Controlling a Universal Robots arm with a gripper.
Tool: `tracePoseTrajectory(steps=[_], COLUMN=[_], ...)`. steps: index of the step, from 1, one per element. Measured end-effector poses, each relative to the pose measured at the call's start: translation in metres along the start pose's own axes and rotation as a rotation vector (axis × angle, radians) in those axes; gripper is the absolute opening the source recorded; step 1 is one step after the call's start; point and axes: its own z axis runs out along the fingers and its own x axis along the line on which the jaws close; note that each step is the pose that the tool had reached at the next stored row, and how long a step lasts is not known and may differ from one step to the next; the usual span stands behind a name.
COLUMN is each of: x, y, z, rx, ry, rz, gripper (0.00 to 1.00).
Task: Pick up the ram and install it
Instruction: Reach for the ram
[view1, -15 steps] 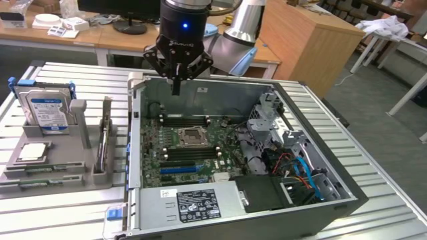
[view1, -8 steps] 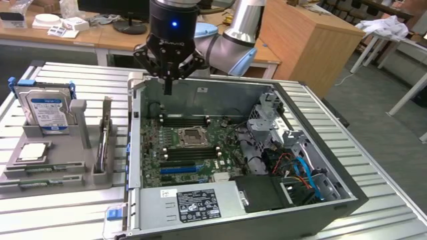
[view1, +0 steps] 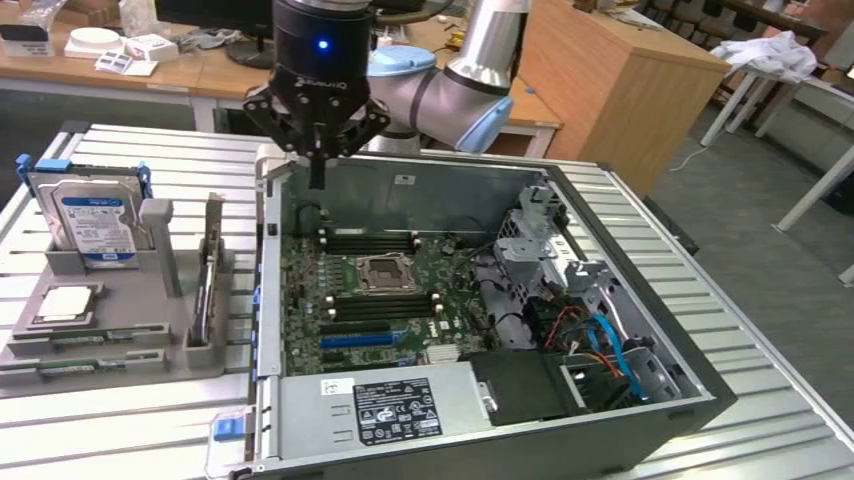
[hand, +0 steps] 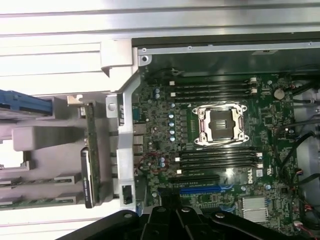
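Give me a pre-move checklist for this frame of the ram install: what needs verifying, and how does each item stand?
1. Ram ready for pickup: ok. The ram stands on edge in the grey holder.
2. Tool free: ok. The tool holds nothing.
3. Tool open for a grasp: not ok. It is shut.
4. Tool over the ram: not ok. It hangs above a corner of the computer case, to the exterior view's right of the holder.
5. Slots free: ok. The black slots beside the processor socket look empty.
6. Latches: cannot tell whether the slot latches stand open.
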Motion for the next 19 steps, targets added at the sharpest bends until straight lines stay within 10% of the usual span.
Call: tracePoseTrajectory(steps=[19], x=[0.042], y=[-0.003], z=[-0.0004], rx=[0.0001], ry=[0.0008], rz=[0.0], gripper=[0.11])
